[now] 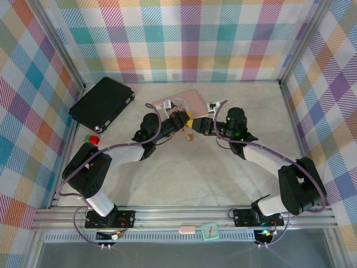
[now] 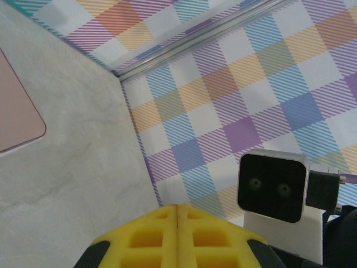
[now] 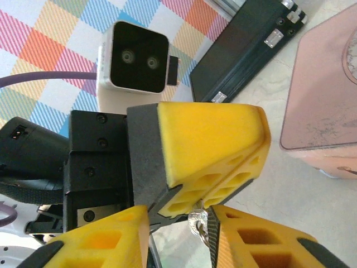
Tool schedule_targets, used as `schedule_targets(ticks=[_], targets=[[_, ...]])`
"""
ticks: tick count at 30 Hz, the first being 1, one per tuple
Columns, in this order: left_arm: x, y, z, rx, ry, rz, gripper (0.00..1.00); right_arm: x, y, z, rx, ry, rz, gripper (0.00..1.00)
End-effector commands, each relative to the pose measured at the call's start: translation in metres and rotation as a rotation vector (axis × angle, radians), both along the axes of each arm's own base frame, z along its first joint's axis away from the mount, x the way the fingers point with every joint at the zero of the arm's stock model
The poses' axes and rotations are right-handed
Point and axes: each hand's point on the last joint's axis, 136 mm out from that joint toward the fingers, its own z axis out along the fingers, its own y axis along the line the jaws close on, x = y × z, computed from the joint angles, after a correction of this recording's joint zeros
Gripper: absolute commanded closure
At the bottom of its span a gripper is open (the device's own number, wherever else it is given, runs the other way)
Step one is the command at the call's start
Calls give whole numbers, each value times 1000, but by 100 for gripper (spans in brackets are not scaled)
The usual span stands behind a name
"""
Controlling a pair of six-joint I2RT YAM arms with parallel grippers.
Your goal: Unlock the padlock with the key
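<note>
Left gripper [image 1: 187, 119] is reaching in over the middle of the tabletop [image 1: 223, 178]. In its wrist view its yellow fingers [image 2: 150, 237] are pressing flat together with no gap showing. Something thin is pinched between them.

Right gripper [image 1: 202, 124] is facing it from the opposite side, tip to tip. In the right wrist view its own fingers [image 3: 262, 240] are standing apart, and a small silver piece [image 3: 198, 226] is sitting in the gap against one inner face, just under the closed tips of the left gripper [image 3: 209, 190]. The gap is showing wider than the piece. What the piece is cannot be told.

Padlock [image 1: 190, 135] is showing as a small brass-gold spot just on the near side of the meeting fingertips. It is hanging above the tabletop.

Pink tin [image 1: 181, 101] is lying just beyond the grippers. Black case [image 1: 102, 103] is lying at the far left, and red and green blocks [image 1: 92, 138] are sitting near its near corner.
</note>
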Motion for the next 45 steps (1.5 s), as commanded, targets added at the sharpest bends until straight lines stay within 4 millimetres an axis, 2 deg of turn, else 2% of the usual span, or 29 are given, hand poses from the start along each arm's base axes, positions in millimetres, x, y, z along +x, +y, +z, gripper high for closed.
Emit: schedule_targets(ticks=[1,13,16,21,23,27,30,32,33,34,37,39,42,45], targets=[[-5,6,39,-102,-93,-3,100,-1,5,-11,3,22,25,69],[-5,7,43,-127,-89,1,100,-2,6,-18,-3,35,18,67],[-6,4,40,-138,-76,-10,100,-1,10,-8,22,0,26,69],[-6,0,37,-164,-64,-21,100,0,15,-5,36,-8,42,72],[-7,-2,36,-169,-63,-26,100,0,16,-5,40,-7,45,75],[-12,-5,33,-178,-47,-37,100,0,18,-6,46,-10,59,85],[-13,-2,32,-182,-39,-34,100,0,18,-5,42,-30,63,97],[-15,-1,32,-176,-39,-35,100,-2,17,-4,26,-54,66,100],[-15,1,33,-165,-42,-34,87,-3,17,-6,5,-62,68,100],[-14,4,33,-148,-43,-30,70,-4,15,-9,-25,-71,70,100],[-9,20,31,-84,-37,12,36,-9,10,-14,-105,-111,68,100],[-7,29,30,-29,-33,40,28,-13,6,-16,-145,-139,69,100],[-9,34,31,42,-35,46,27,-17,3,-16,-178,-172,73,100],[-12,30,29,71,-27,8,29,-20,1,-12,-193,-205,82,100]])
